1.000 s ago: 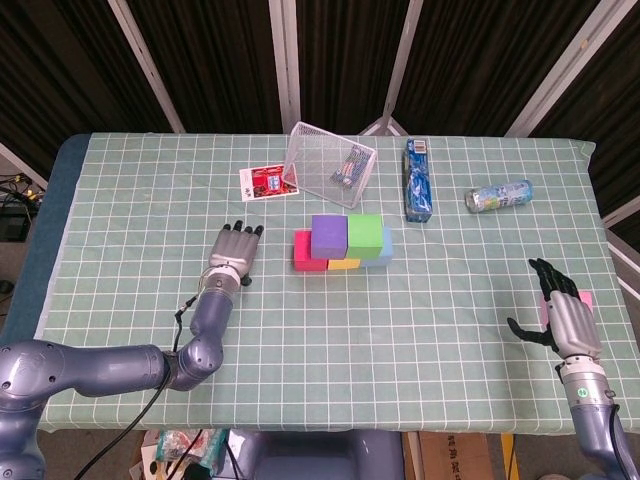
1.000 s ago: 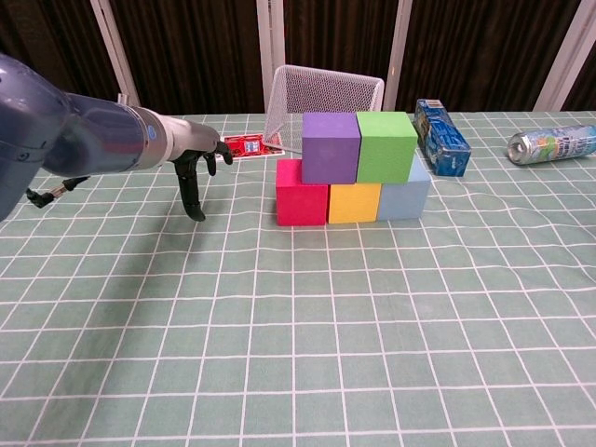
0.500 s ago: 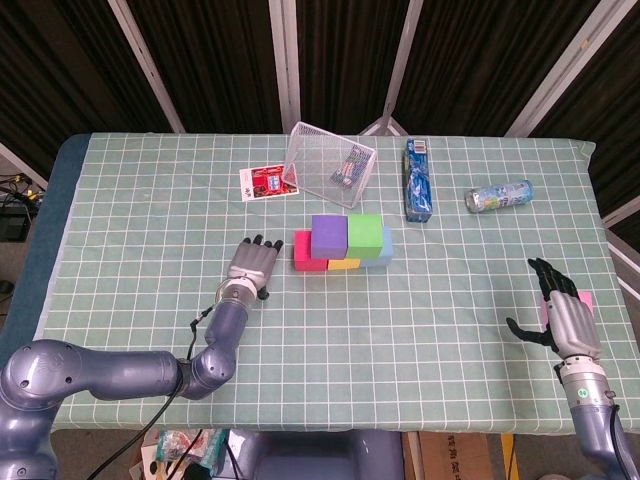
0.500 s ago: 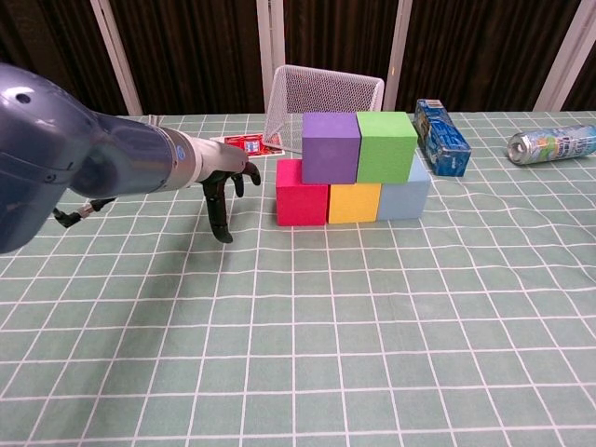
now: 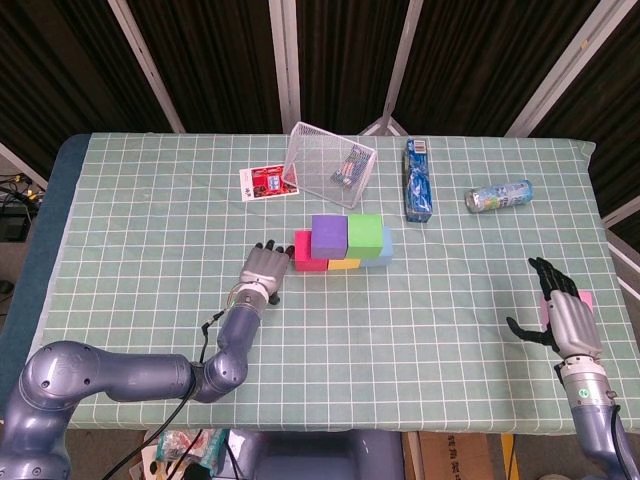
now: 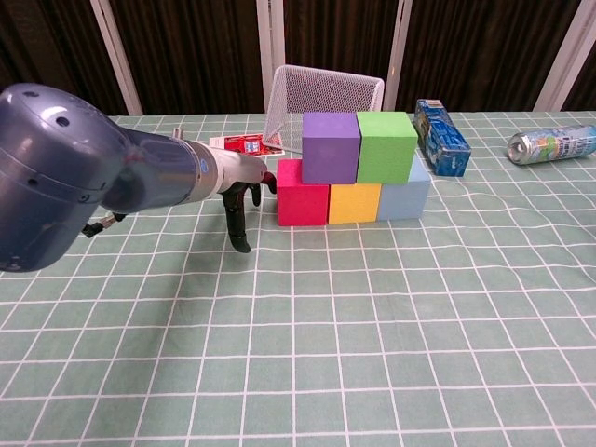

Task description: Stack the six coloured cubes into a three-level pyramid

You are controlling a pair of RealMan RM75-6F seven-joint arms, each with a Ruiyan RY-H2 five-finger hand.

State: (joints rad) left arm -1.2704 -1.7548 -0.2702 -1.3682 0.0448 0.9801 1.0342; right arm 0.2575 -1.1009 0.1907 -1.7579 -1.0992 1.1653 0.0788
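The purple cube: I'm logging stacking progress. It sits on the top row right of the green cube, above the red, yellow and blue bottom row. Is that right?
Not quite. The purple cube sits left of the green cube, not right of it, as the chest view shows. The rest stands: both are on the top row, above the red cube, the yellow cube and the blue cube.

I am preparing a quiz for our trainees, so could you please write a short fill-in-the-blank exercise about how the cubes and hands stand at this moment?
1. The purple foam cube sits on the second level beside the ____ cube.
2. The bottom row runs red foam cube, ____ cube, light blue foam cube.
3. The left hand is just left of the ____ cube.
4. The pink cube lies by the ____ hand.

Missing words: green; yellow; red; right
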